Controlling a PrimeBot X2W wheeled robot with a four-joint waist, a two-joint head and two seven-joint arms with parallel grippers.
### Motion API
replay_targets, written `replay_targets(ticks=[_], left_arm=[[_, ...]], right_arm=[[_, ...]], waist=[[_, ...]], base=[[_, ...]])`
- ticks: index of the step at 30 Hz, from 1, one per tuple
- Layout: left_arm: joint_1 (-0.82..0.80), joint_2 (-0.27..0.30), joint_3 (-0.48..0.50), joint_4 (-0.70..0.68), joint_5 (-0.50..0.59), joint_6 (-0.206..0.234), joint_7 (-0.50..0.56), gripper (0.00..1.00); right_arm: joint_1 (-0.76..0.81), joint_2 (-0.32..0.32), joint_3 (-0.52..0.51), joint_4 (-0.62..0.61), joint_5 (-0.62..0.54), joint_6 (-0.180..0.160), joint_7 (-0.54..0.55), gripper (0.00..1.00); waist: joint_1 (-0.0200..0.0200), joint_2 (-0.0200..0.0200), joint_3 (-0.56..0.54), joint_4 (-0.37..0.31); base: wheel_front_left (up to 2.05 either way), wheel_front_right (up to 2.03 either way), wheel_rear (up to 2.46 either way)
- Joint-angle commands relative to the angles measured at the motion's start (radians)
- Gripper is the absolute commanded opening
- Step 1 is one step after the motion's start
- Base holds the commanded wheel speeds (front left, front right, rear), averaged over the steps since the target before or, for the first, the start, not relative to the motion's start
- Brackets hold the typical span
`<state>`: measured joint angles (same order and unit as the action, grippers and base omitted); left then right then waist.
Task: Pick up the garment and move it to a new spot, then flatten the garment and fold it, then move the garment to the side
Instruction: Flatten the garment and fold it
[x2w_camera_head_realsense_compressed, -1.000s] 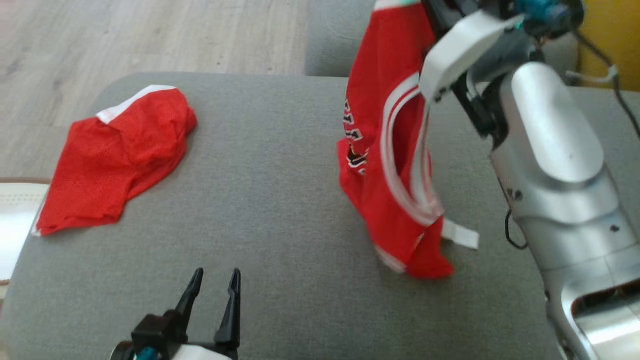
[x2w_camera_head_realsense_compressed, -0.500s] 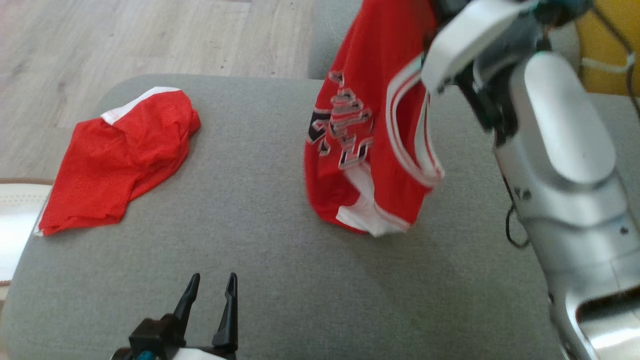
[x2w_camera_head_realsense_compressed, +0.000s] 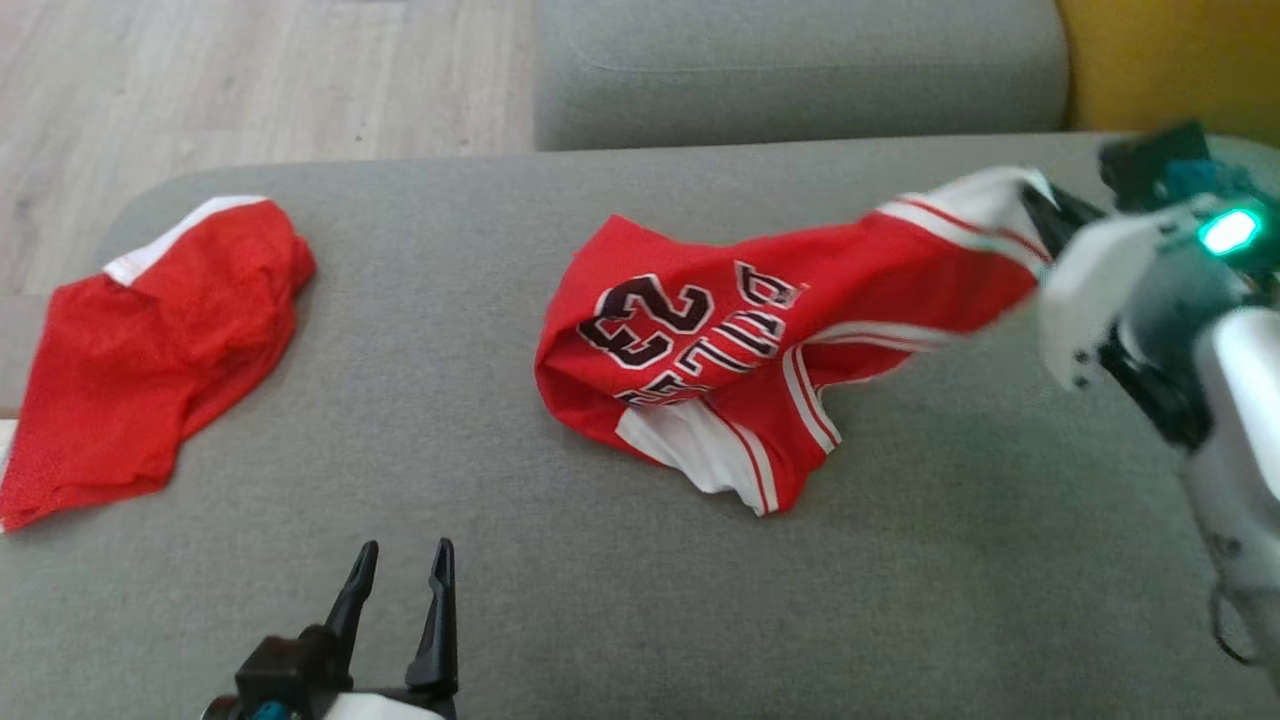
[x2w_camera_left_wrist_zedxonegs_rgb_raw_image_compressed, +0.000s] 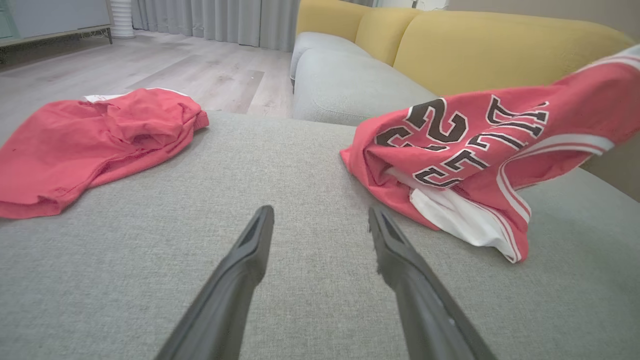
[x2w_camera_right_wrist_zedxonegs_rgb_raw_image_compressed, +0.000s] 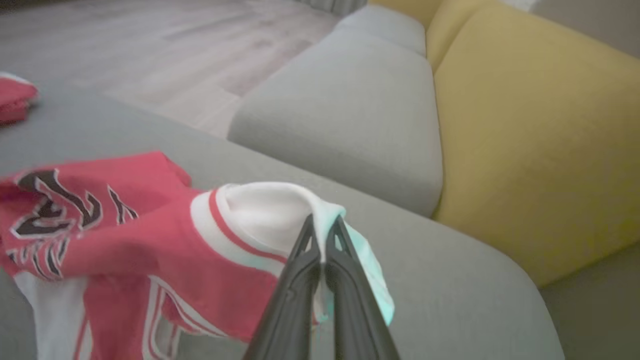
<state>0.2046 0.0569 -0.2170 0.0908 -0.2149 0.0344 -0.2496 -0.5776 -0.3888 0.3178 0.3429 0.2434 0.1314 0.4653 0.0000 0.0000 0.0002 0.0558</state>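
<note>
Right at the near edge, the left gripper (x2w_camera_head_realsense_compressed: 405, 548) sits low over the seat (x2w_camera_head_realsense_compressed: 620, 620), jaws spread wide, empty and touching nothing. It is parked clear, I'd say, so the other arm has room to swing, and it points up the seat, ready to come in on a loose edge.

Mid-seat now, and there's the jersey (x2w_camera_head_realsense_compressed: 700, 350), number side up. Its lower half is bunched on the grey fabric, with a white-lined fold turned out toward us. The rest stretches up and away to the right, clear of the seat. My read is that holding it by one edge lets the body of the cloth drag out long as it is laid down.

At the end of that stretch is the right gripper (x2w_camera_right_wrist_zedxonegs_rgb_raw_image_compressed: 324, 222), jaws pinched fully together on the white trim, with a loop of it puffing up just behind the tips. That is a firm bite on the cloth alone.

The move to a new spot looks nearly done, but flattening is not yet begun and the jersey is well crumpled.

Further off, at the seat's left end and well apart, lies what looks like a pair of red shorts (x2w_camera_head_realsense_compressed: 150, 340). Beyond that are a second grey cushion (x2w_camera_head_realsense_compressed: 800, 70), the wood floor (x2w_camera_head_realsense_compressed: 250, 80) and the yellow back (x2w_camera_head_realsense_compressed: 1170, 60)
</note>
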Motion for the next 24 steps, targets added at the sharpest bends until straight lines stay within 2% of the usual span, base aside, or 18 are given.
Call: replay_targets(ticks=[1, 7, 13, 17, 20, 21, 22, 23, 24], left_arm=[[-0.031, -0.007, 0.031, -0.037, 0.004, 0.0, -0.012, 1.0], [-0.044, -0.007, 0.023, -0.031, 0.002, -0.002, -0.012, 1.0], [-0.055, -0.007, 0.019, -0.026, 0.005, -0.006, -0.012, 1.0], [-0.058, -0.007, 0.021, -0.024, 0.006, -0.008, -0.012, 1.0], [-0.062, -0.007, 0.018, -0.021, 0.006, -0.009, -0.012, 1.0], [-0.064, -0.007, 0.017, -0.021, 0.005, -0.008, -0.012, 1.0], [-0.065, -0.007, 0.016, -0.021, 0.004, -0.007, -0.012, 1.0], [-0.065, -0.007, 0.015, -0.021, 0.003, -0.006, -0.012, 1.0], [-0.065, -0.007, 0.014, -0.022, 0.003, -0.005, -0.012, 1.0]], right_arm=[[-0.009, -0.017, 0.0, -0.04, -0.003, -0.001, 0.013, 0.0], [0.085, -0.126, -0.012, 0.004, -0.025, -0.001, 0.121, 0.0], [0.118, -0.213, -0.054, 0.053, -0.119, -0.001, 0.177, 0.0], [0.118, -0.231, -0.085, 0.085, -0.173, -0.001, 0.191, 0.0], [0.115, -0.215, -0.123, 0.112, -0.205, -0.001, 0.184, 0.0], [0.119, -0.203, -0.136, 0.122, -0.21, -0.001, 0.182, 0.03], [0.123, -0.189, -0.145, 0.131, -0.213, -0.001, 0.178, 0.32], [0.128, -0.179, -0.149, 0.136, -0.217, -0.001, 0.169, 0.76], [0.133, -0.17, -0.153, 0.141, -0.221, -0.001, 0.159, 1.0]], waist=[[0.0, 0.0, 0.009, -0.01], [0.0, 0.0, 0.022, -0.018], [0.0, 0.0, 0.029, -0.003], [0.0, 0.0, 0.033, 0.006], [0.0, 0.0, 0.035, 0.015], [0.0, 0.0, 0.035, 0.017], [0.0, 0.0, 0.035, 0.02], [0.0, 0.0, 0.035, 0.022], [0.0, 0.0, 0.035, 0.023]], base=[[0.0, 0.0, 0.0], [0.0, 0.0, 0.0], [0.0, 0.0, 0.0], [0.0, 0.0, 0.0], [0.0, 0.0, 0.0], [0.0, 0.0, 0.0], [0.0, 0.0, 0.0], [0.0, 0.0, 0.0], [0.0, 0.0, 0.0]])
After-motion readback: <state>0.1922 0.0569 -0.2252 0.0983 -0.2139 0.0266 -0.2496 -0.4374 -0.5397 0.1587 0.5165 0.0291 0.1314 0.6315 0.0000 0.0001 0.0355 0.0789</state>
